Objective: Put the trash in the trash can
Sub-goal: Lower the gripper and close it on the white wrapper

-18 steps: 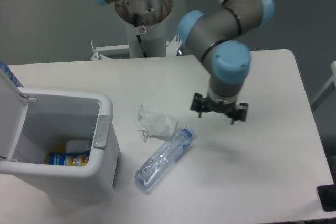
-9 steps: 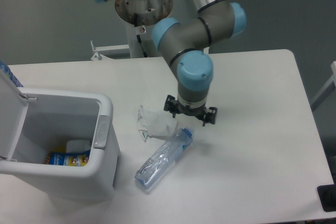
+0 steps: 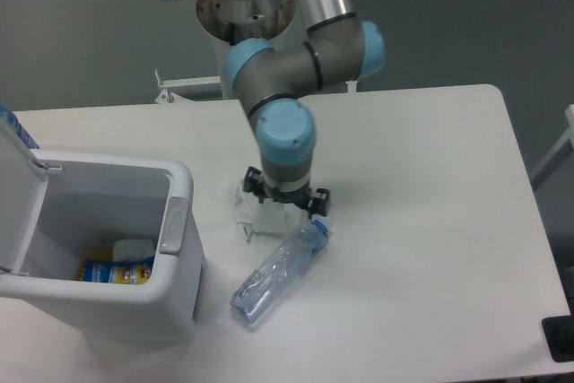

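**Lining up over the paper wad, bin open and waiting**

I have the gripper point(image 3: 285, 201) poised directly above the crumpled white wad point(image 3: 254, 215), its fingers spread apart with nothing between them. I judge this as the approach to the 1st of 2 pickups: the next move calls for a straight descent so the fingers straddle the wad, then a close and a lift toward the trash can point(image 3: 175, 262), which stands to the left with its lid up. The crushed bottle point(image 3: 278, 272) lies just beside the wad, cap toward the gripper, so I must avoid nudging it. The wrist hides only the back of the wad, and I cannot tell how high the fingertips hang above it.
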Tool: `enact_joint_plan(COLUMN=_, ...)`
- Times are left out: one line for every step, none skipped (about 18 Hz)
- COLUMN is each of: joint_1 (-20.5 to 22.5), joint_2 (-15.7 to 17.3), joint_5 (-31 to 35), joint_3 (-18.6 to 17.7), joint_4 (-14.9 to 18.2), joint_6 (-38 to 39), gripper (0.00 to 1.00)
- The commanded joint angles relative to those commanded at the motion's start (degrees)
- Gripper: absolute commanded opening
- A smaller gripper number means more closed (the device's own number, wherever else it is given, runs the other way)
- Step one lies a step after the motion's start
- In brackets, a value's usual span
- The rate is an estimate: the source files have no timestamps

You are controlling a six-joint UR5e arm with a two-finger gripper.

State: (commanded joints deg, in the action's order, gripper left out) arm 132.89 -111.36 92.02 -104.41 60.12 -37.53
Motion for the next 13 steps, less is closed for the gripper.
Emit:
enact_joint_plan(joint_1=0.0, joint_2=-0.1, joint_5=-0.1, joint_3=-0.1, joint_4=0.1, joint_6=0.1, gripper=0.92)
enact_joint_plan(joint_1=0.0, joint_2=-0.3, joint_5=-0.1, joint_3=-0.3, joint_4=0.2, joint_6=0.1, gripper=0.83)
enact_joint_plan(joint_1=0.0, joint_2=-0.4, joint_5=-0.1, joint_3=-0.3, joint_4=0.2, joint_6=0.1, gripper=0.7)
enact_joint_plan(joint_1=0.0, joint_2=-0.4, joint_5=-0.2, joint_3=-0.3, joint_4=0.2, joint_6=0.1, gripper=0.56)
enact_joint_plan(joint_1=0.0, joint_2=-0.4, joint_5=-0.6, joint_3=-0.3, joint_4=0.2, joint_6=0.6, gripper=0.42)
enact_joint_plan(joint_1=0.0, joint_2=-0.4, joint_5=-0.9, joint_3=-0.3, joint_4=0.1, joint_6=1.6, gripper=0.31)
enact_joint_plan(joint_1=0.0, joint_2=-0.4, joint_5=-1.0, joint_3=-0.2, joint_4=0.1, joint_6=2.1, gripper=0.23)
enact_joint_plan(joint_1=0.1, joint_2=-0.4, joint_5=-0.9, joint_3=-0.2, joint_4=0.1, joint_6=2.3, gripper=0.22)
enact_joint_plan(joint_1=0.0, joint_2=-0.4, joint_5=-1.0, joint_3=-0.1, joint_4=0.1, joint_6=2.3, gripper=0.22)
enact_joint_plan(joint_1=0.1, joint_2=-0.4, joint_5=-1.0, joint_3=0.0, joint_4=0.2, joint_6=2.3, gripper=0.21)
enact_joint_plan(joint_1=0.1, joint_2=-0.3, joint_5=-0.9, joint_3=0.2, joint_4=0.2, joint_6=2.3, gripper=0.21)
enact_joint_plan(joint_1=0.1, joint_2=-0.3, joint_5=-0.8, joint_3=0.5, joint_4=0.3, joint_6=2.3, gripper=0.21)
enact_joint_plan(joint_1=0.1, joint_2=-0.2, joint_5=-0.8, joint_3=0.7, joint_4=0.6, joint_6=2.3, gripper=0.21)
